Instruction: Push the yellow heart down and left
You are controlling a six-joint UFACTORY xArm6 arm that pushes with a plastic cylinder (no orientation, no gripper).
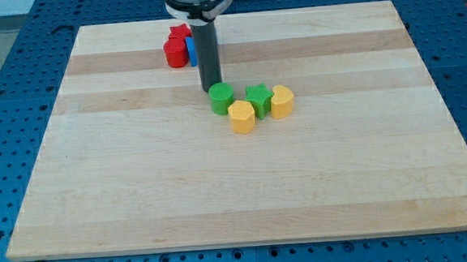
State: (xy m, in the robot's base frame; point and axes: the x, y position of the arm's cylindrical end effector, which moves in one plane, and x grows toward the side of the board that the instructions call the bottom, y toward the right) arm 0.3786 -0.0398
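The yellow heart (282,100) sits right of the board's centre, at the right end of a small cluster. It touches a green star (258,98) on its left. A yellow hexagon-like block (241,116) lies just below and left of the star. A green cylinder (221,98) is at the cluster's left end. My tip (210,88) is down on the board just above and left of the green cylinder, almost touching it. The tip is well to the left of the yellow heart, with the cylinder and star between them.
A red block (176,52), a second red block (180,31) and a blue block (190,50) are bunched near the view's top, just left of the rod. The wooden board (99,196) lies on a blue perforated table.
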